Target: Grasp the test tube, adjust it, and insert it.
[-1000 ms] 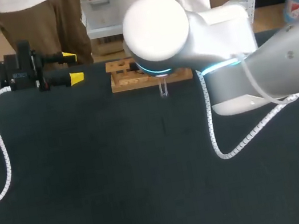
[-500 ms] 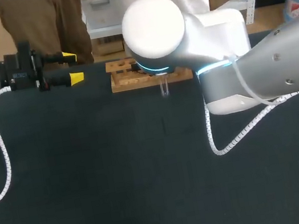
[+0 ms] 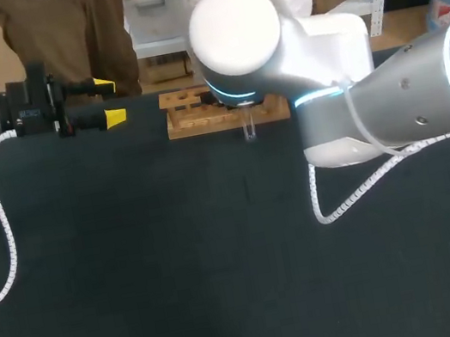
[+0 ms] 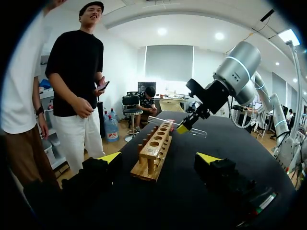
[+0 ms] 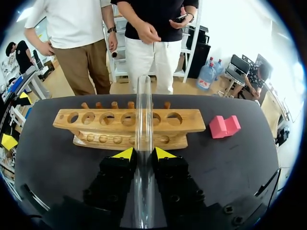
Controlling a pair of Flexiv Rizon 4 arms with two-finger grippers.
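1. Dark surface [image 3: 140,279] spans the scene. At its ten o'clock the left fingers [image 3: 115,116] hang released and empty, seemingly parked clear of the work.
2. At twelve o'clock stands the wooden rack [image 3: 190,120], with its holes facing up.
3. Close by it, the right fingers [image 5: 125,154] are clenched on the test tube [image 5: 144,110]. It is held roughly level, so it likely needs tipping upright before insertion.
4. A pink block [image 5: 224,126] lies beyond the rack's end.

Clear glassy test tube [image 5: 144,124]; raw wooden rack [image 5: 103,128]; matt black table [image 3: 182,272].
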